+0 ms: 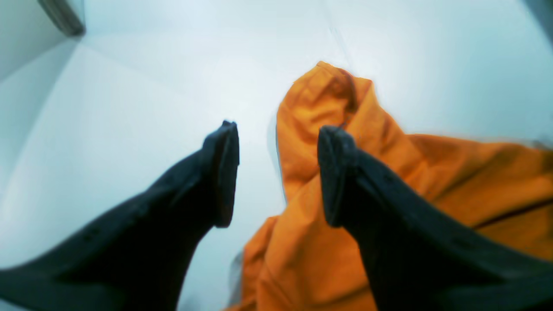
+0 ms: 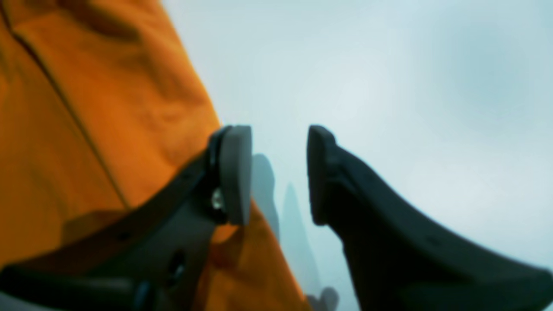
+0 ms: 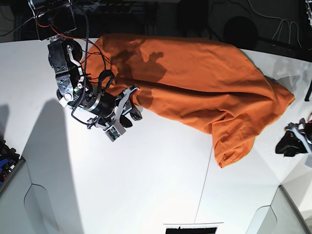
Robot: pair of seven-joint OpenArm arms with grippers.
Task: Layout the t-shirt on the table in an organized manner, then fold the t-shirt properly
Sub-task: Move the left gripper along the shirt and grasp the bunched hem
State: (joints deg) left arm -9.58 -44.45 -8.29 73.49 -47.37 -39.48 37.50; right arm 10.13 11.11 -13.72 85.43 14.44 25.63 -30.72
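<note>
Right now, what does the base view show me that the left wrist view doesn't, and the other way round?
Only the base view shows the whole t-shirt spread loosely across the table, the thin dark seam line, and the right gripper beside the cloth's edge. Only the left wrist view shows the left gripper with its jaws apart and nothing between them, above a bunched sleeve. Both show orange cloth on white tabletop.

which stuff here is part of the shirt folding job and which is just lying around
Part of the job:
- t-shirt
- table
- left gripper, open
- right gripper, open

Just lying about:
- cables past the far edge
- dark box at the side
</note>
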